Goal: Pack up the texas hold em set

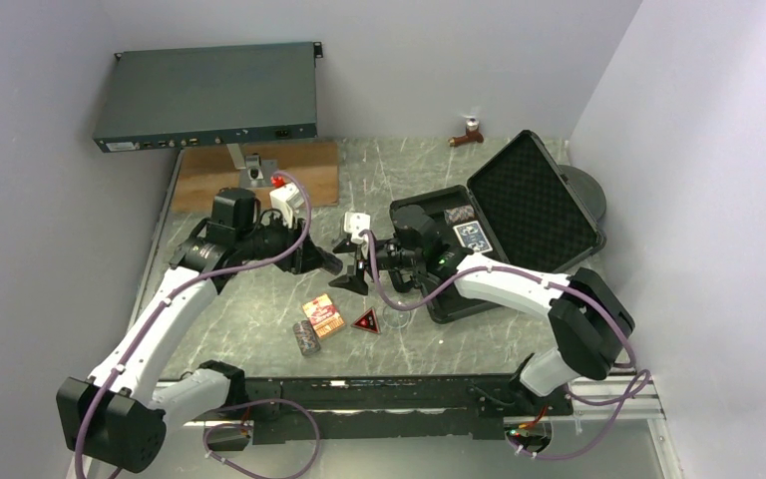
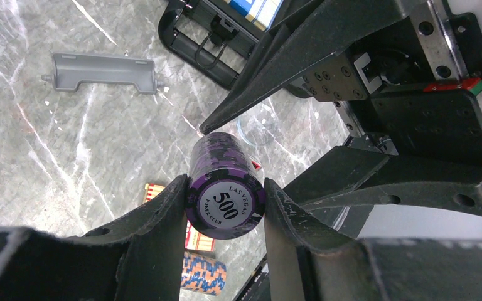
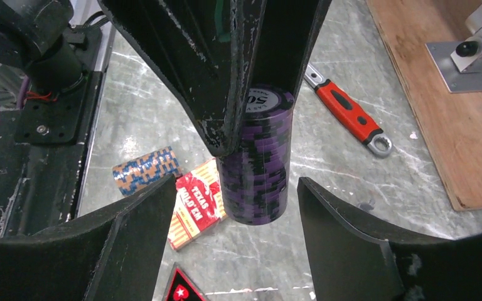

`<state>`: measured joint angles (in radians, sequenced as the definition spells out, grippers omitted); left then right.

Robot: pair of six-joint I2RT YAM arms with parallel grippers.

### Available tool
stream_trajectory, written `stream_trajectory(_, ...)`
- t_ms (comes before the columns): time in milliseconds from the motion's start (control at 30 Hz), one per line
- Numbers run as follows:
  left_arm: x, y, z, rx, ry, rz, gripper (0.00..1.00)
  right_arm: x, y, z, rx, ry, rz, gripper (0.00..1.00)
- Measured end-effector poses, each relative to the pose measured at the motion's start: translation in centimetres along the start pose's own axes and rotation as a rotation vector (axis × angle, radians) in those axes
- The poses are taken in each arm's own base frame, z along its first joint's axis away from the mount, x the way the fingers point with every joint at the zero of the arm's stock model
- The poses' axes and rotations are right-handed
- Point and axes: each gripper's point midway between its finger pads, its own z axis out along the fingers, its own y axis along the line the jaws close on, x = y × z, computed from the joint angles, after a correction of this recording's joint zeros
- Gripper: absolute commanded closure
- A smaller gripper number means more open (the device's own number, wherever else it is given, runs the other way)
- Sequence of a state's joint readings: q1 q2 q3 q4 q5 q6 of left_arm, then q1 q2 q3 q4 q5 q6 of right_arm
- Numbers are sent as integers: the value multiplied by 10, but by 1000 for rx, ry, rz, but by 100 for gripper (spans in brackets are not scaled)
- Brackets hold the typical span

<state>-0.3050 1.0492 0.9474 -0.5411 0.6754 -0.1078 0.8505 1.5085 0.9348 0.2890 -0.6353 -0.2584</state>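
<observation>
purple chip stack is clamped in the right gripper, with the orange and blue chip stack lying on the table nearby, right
Not quite. The left gripper is the one clamped on the purple chip stack. The right wrist view shows the right gripper open, with its fingers on either side of the stack and not touching it. The orange and blue chip stack does lie on the table nearby.

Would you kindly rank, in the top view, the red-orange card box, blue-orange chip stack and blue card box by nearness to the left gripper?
1. red-orange card box, just nearward of the left gripper.
2. blue-orange chip stack, beyond that box, left.
3. blue card box, right, in the case.
</observation>
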Motion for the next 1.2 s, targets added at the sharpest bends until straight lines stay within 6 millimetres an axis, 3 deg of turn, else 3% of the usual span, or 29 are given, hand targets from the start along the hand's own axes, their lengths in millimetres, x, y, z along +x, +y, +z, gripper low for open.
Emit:
stream_trajectory(633,2,-3,-1,7,-1,11,100,-10,-9,14,36,-43,-38,36)
stream_trajectory(1200,1,-9,-2,31,-7,17,100,-10,-13,14,55,-41,-48,33)
